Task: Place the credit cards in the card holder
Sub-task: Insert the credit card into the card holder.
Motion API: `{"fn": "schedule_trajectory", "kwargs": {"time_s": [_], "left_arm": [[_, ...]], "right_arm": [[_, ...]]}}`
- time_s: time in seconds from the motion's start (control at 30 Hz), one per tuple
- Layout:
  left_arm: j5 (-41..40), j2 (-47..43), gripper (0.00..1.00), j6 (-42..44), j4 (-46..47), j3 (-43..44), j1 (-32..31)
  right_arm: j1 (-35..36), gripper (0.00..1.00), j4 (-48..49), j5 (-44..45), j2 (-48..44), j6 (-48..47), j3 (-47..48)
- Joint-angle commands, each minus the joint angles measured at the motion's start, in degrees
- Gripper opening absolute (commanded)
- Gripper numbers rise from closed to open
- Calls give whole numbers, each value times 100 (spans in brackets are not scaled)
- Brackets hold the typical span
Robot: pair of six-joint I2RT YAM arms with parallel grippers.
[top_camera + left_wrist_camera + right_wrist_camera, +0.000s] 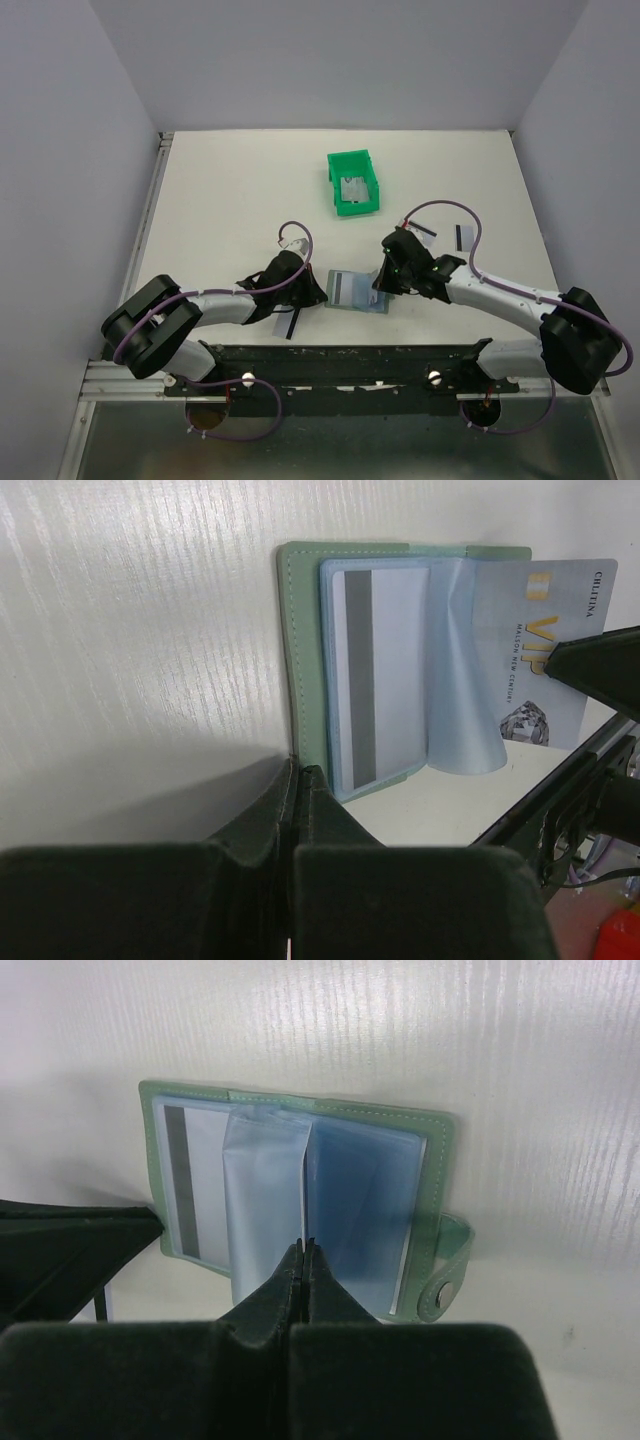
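On the desk (230, 190), below the bin (350, 158) at the upper middle of the top view, you had the open holder (352, 290) lying mid-frame. Your left hand (298, 772), fingers together, sat at its left edge, likely to pin it. Your right hand (303, 1248), also closed, met the VIP card (545, 650), probably nudging it pocketward. Only the left wrist view showed that card's face clearly; the striped card (375, 670), already sleeved, showed in all three views.

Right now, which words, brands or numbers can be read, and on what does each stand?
"VIP": gold letters on the credit card at the open card holder.
"NEW CENTURY": small print beside it; the word before is unclear.
Print along the card's edge: too small to read surely.
Nothing else is readable.
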Motion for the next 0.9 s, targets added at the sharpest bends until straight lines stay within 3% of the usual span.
{"fn": "schedule_trajectory", "kwargs": {"time_s": [0.0, 0.57, 0.87], "left_arm": [[93, 86, 0, 31, -117, -70, -34], [128, 165, 0, 31, -82, -43, -42], [154, 200, 0, 31, -73, -43, -34]], "right_arm": [[-16, 0, 278, -191, -89, -70, -103], [-16, 0, 164, -77, -354, -70, 11], [-16, 0, 840, -507, -20, -149, 178]]}}
